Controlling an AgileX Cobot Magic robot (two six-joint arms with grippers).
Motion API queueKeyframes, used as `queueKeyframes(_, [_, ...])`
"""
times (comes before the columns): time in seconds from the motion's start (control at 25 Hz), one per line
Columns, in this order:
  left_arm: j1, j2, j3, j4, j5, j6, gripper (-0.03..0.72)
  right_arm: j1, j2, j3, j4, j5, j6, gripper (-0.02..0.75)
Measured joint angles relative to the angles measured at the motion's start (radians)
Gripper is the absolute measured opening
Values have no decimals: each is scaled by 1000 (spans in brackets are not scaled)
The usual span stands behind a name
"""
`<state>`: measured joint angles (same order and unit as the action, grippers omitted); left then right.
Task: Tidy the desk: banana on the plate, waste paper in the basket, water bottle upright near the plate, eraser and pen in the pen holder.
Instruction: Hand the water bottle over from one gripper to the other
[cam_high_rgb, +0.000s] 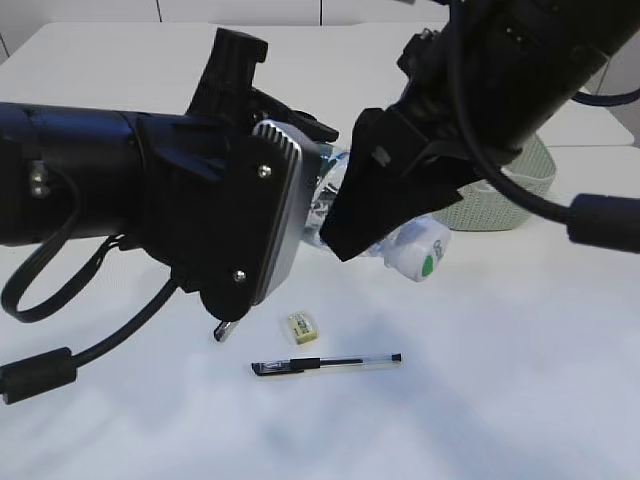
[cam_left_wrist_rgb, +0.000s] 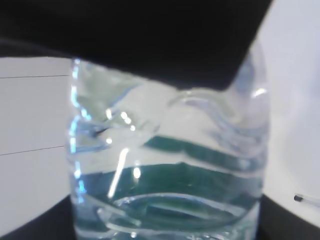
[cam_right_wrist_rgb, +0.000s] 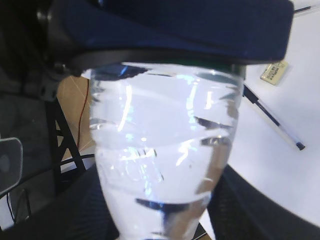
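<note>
My outside camera shows a bright, even scene. The white table (cam_high_rgb: 500, 380) looks almost washed out, and the shadows on it are soft and pale blue. The pen (cam_high_rgb: 327, 365) and eraser (cam_high_rgb: 302, 327) look fairly sharp, but the big black arms up close are dark with little detail. In my left wrist camera the water bottle (cam_left_wrist_rgb: 170, 170) fills the picture and is blurry (far too close to focus), with white streaks of glare. My right wrist camera shows the bottle sharper, with bright glints, and dark fuzzy edges.
</note>
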<state>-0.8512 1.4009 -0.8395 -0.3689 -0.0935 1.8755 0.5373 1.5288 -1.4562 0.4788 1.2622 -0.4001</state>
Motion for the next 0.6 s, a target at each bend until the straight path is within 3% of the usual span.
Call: queueKeyframes(0.6, [4,17,20,18,117,22,391,-2,-22,-13,-107,-14,-9,485])
